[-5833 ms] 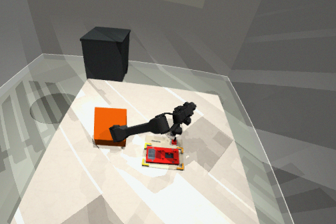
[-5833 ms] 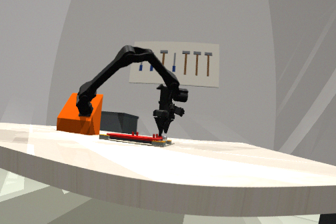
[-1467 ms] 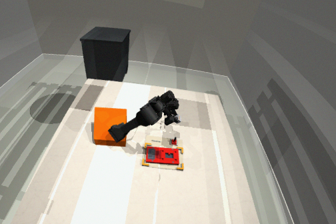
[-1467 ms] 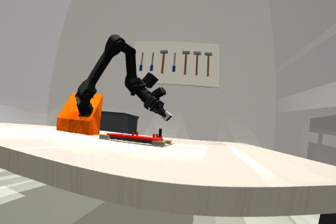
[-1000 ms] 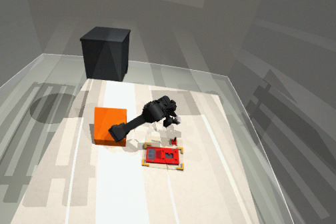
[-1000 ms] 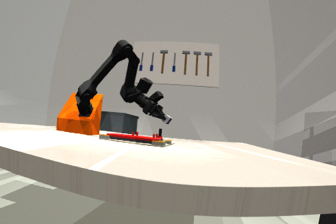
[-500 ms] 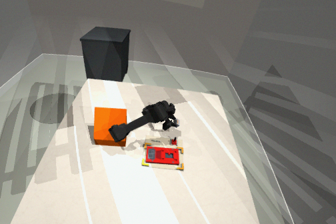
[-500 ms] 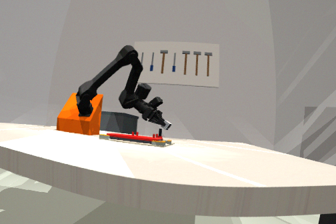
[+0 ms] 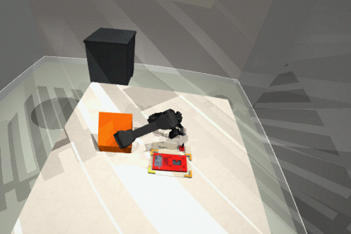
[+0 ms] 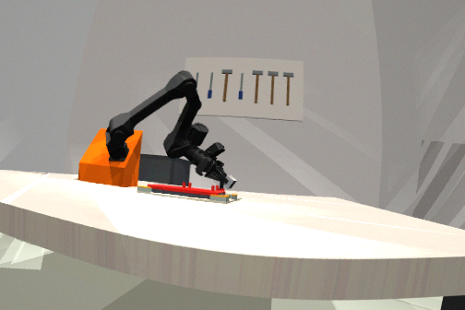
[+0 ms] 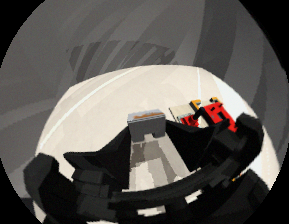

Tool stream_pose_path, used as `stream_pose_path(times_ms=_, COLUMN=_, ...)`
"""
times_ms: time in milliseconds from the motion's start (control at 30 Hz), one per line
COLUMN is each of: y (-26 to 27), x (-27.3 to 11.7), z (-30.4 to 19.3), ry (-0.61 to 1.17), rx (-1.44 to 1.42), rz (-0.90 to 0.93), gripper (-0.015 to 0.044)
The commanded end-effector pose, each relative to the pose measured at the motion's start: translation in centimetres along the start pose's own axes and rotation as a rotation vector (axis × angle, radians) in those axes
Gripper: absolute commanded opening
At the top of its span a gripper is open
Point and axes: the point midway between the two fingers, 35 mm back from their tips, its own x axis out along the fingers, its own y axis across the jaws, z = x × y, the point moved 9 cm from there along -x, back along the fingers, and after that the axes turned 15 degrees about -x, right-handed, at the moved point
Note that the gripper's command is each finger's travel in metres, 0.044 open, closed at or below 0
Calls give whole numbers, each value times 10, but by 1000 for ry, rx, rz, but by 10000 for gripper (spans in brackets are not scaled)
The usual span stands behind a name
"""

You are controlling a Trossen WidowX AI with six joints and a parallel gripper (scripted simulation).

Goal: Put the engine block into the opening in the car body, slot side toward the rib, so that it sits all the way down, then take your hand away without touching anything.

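Note:
My gripper (image 9: 180, 131) (image 10: 228, 181) (image 11: 145, 124) is shut on the grey engine block (image 9: 184, 131) (image 10: 232, 181) (image 11: 146, 125). The block has an orange-brown strip on top, and a notch shows in its lower edge in the wrist view. It is held tilted above the table, behind the car body in the top view. The red car body (image 9: 166, 167) (image 10: 170, 187) lies flat between corner brackets. Its dark opening (image 9: 177, 162) is toward the right in the top view, with a small rib at its edge. The block is outside the opening.
Yellow and orange corner brackets (image 9: 188, 157) (image 10: 220, 197) surround the car body. A small red piece (image 9: 182, 149) (image 11: 188, 120) with a black post stands on a pale strip (image 9: 159, 147) behind it. An orange block (image 9: 115, 125) (image 10: 107, 172) stands under the arm's base. A black cabinet (image 9: 108, 63) stands behind the table.

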Motion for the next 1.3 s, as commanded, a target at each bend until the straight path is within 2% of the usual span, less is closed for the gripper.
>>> stream_pose_path(times_ms=0, y=2, x=5, z=-5, ry=8, rx=-2, rz=6, gripper=0)
stream_pose_path(times_ms=500, y=5, x=21, z=-24, ry=54, rx=-3, rz=24, gripper=0)
stream_pose_path(times_ms=867, y=5, x=19, z=-18, ry=39, rx=-2, rz=18, gripper=0)
stream_pose_path(times_ms=1267, y=5, x=19, z=-17, ry=35, rx=3, rz=23, gripper=315)
